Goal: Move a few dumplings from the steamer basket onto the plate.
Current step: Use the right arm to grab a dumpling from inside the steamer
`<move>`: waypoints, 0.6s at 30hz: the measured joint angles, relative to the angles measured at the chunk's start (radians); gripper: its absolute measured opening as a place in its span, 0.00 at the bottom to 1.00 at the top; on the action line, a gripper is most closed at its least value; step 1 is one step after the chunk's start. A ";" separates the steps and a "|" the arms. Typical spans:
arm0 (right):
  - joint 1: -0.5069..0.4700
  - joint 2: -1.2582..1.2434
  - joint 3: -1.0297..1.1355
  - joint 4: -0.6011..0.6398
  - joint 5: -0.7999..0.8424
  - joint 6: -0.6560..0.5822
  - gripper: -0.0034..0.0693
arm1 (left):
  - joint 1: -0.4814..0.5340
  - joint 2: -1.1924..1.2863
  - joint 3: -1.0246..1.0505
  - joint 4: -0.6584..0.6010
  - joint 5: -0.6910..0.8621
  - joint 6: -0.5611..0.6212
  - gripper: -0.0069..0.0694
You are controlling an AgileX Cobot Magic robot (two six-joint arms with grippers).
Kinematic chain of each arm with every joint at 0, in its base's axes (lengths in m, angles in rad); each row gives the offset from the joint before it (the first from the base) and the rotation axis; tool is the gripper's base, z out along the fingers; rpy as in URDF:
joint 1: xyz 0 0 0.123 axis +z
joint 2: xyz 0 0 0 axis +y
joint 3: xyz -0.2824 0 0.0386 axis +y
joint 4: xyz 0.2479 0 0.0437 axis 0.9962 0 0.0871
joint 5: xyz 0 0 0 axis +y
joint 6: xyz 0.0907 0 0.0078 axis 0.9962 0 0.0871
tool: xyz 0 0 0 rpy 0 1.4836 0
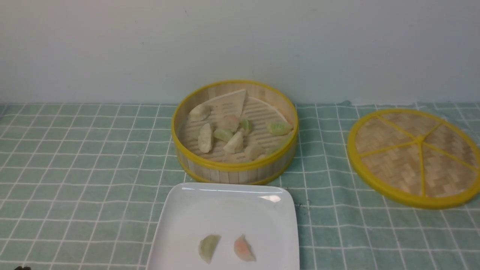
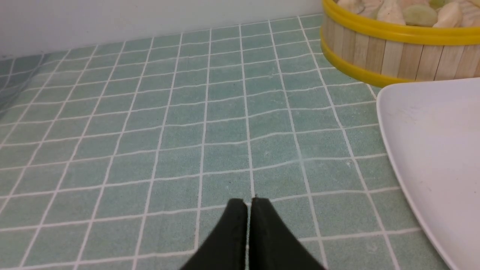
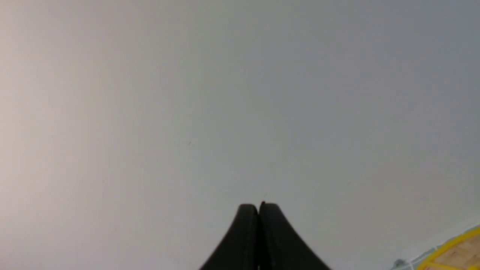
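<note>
Two dumplings (image 1: 209, 247) on plate (image 1: 225, 213), just right of left pincer (image 2: 249, 204); rest in basket (image 1: 232, 174), ahead of it. Left pincer and right pincer (image 3: 258, 206) pressed closed, empty. Probably nearly done; perhaps one more.

2 dumplings (image 1: 209, 247) on plate (image 1: 225, 210), in front of steamer basket (image 1: 232, 174) w/ more; lid (image 1: 414, 157) to R.

front cam: raised, looks forward-down over green checked tablecloth (image 1: 75, 168). left wrist: low, near cloth; shares yellow-rimmed bamboo steamer basket (image 2: 393, 56), white square plate (image 2: 431, 150) with front. right wrist: faces pale wall (image 3: 187, 93), clips yellow-rimmed woven lid (image 3: 461, 251).
</note>
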 joint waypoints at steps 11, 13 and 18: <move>0.019 0.555 -0.568 -0.114 0.674 -0.341 0.03 | 0.000 0.000 0.000 0.000 0.000 0.000 0.08; 0.019 0.664 -0.630 -0.085 0.746 -0.424 0.03 | 0.000 0.000 0.000 0.000 0.000 0.000 0.08; 0.020 0.924 -0.825 0.046 0.932 -0.594 0.03 | 0.000 0.000 0.001 0.014 -0.042 -0.006 0.08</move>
